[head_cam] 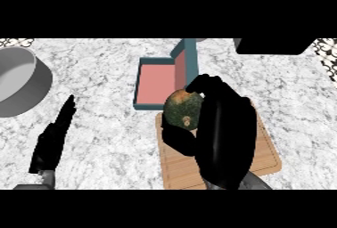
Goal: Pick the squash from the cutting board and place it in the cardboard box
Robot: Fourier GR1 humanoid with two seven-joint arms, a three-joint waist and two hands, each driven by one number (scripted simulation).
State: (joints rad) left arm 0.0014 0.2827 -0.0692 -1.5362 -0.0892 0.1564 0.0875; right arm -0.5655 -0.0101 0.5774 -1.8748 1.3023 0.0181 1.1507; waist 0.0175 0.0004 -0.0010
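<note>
A dark green squash (182,109) with an orange patch is held in my right hand (223,133), whose fingers and thumb curl round it. It hangs over the far left corner of the wooden cutting board (176,171). Just beyond it stands the box (158,84), teal outside and pink inside, its lid raised at the right. My left hand (51,140) rests open on the counter at the lower left, fingers straight and pointing away.
A grey round pot (20,80) sits at the far left edge. A black block (273,46) lies at the top right. Marble counter stretches between the box and the pot.
</note>
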